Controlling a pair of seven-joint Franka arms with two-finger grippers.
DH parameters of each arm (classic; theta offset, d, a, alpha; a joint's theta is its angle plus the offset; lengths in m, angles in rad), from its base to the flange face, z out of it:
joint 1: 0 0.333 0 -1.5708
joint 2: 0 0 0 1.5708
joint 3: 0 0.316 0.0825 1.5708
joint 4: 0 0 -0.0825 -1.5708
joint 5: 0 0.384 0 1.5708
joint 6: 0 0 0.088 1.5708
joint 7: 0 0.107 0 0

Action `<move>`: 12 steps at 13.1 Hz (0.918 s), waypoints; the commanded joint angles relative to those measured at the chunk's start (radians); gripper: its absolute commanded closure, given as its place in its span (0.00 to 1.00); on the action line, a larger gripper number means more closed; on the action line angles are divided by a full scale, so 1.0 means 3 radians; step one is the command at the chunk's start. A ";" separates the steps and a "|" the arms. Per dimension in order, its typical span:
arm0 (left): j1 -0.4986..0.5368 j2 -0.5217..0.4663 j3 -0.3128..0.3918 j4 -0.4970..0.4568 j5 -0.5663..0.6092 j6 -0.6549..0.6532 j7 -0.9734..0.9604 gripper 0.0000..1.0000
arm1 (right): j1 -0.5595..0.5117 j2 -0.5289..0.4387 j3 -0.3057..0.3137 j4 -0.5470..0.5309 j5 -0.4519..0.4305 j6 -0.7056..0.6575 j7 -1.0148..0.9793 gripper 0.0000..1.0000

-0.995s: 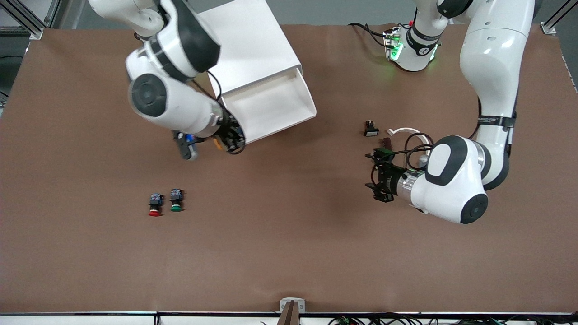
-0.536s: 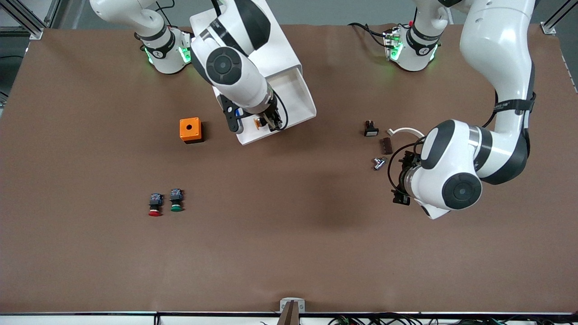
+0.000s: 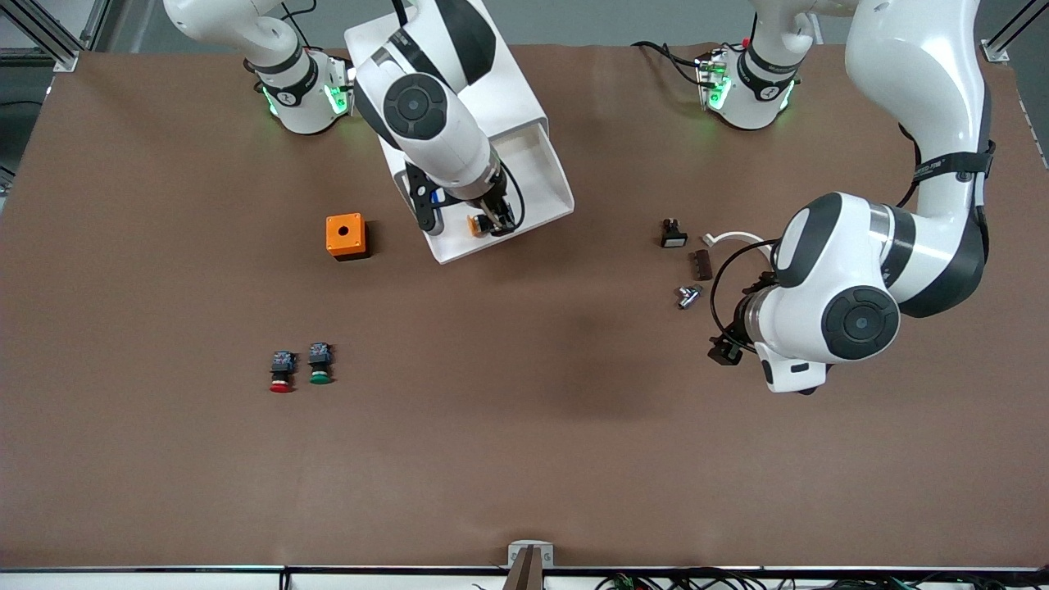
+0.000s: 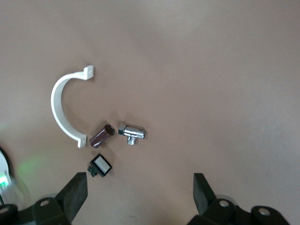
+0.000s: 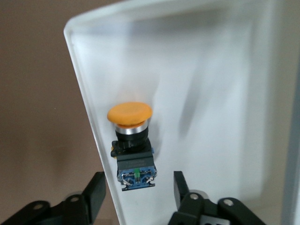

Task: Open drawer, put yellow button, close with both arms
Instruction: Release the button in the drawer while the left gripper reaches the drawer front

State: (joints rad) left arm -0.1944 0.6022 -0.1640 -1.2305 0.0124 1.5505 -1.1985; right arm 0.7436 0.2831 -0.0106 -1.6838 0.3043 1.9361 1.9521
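Note:
The drawer (image 3: 537,187) stands pulled out of the white cabinet (image 3: 512,90), its white tray (image 5: 211,93) open on top. The yellow button (image 3: 475,224) lies on its side in the tray, close to the rim nearest the front camera; its orange-yellow cap and black-and-blue body (image 5: 132,145) show in the right wrist view. My right gripper (image 3: 493,223) (image 5: 138,190) hovers just over it, open, both fingers clear of the body. My left gripper (image 3: 723,350) (image 4: 139,194) hangs open and empty over the small parts toward the left arm's end.
An orange box (image 3: 345,236) sits beside the drawer toward the right arm's end. Red-capped (image 3: 281,373) and green-capped (image 3: 320,366) buttons lie nearer the front camera. By the left arm lie a black switch (image 3: 673,234), white clip (image 3: 733,238), brown piece (image 3: 701,264) and chrome fitting (image 3: 687,296).
My right arm carried the yellow button from over the table to the drawer, then its jaws opened and the button now lies in the tray. My left arm's wrist swung round.

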 commanded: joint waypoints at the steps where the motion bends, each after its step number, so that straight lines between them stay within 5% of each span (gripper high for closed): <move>1: -0.0012 -0.0059 -0.0092 -0.0045 0.0066 0.0169 0.0420 0.01 | -0.0207 -0.0110 0.0015 0.0141 -0.0073 -0.0342 -0.0211 0.00; 5: -0.0093 0.0058 -0.0327 -0.0066 0.0056 0.0430 0.0497 0.01 | -0.0907 -0.0233 0.0020 0.0494 -0.0058 -0.0593 -0.1129 0.00; 12: -0.0742 0.0299 -0.0358 -0.0101 0.0046 0.0803 0.0508 0.01 | -0.1956 -0.0253 -0.0143 0.0755 -0.0135 -0.1514 -0.4727 0.00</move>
State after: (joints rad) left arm -0.3828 0.6919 -0.2723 -1.2613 0.0124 1.7683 -1.0450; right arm 0.2211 0.2090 -0.0353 -1.4709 0.2772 1.5230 0.8619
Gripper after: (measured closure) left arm 0.004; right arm 0.000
